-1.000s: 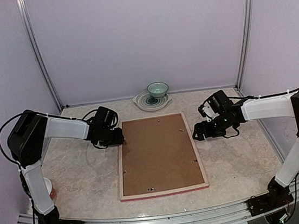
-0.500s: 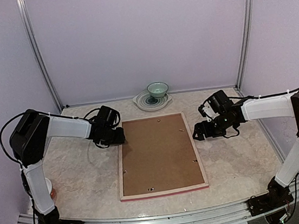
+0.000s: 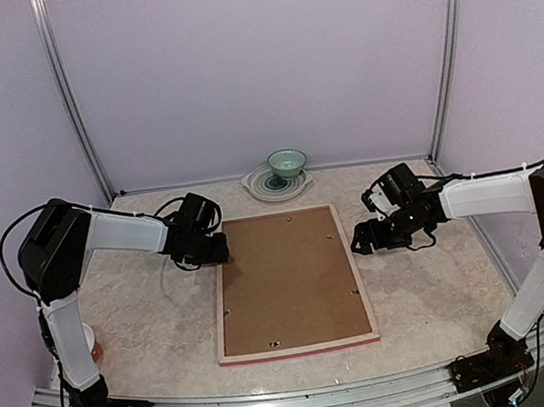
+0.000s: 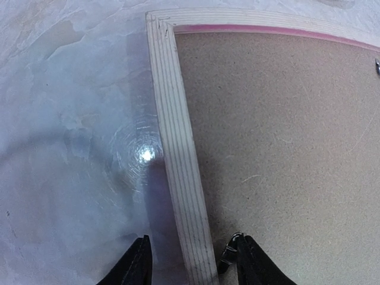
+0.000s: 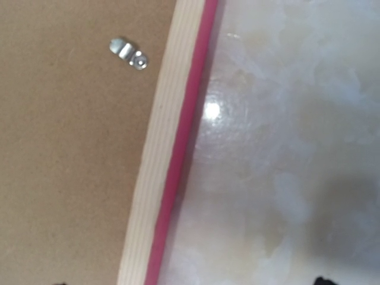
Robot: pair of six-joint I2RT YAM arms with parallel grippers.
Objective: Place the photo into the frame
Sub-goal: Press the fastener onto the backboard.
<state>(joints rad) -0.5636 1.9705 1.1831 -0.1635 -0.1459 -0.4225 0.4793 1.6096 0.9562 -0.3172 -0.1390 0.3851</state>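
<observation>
Left wrist view: left hand (image 4: pixel 193 261) sits half-open astride a rail of the frame (image 4: pixel 178 148), so close squarely; right hand (image 3: pixel 364 240) hangs wide.

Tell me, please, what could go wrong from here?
The left gripper straddles one thin rail of the frame; lifting there could twist it or let it slip. A metal tab lies over the brown backing, which may resist removal. Pushing the frame away could strike the bowl.
</observation>
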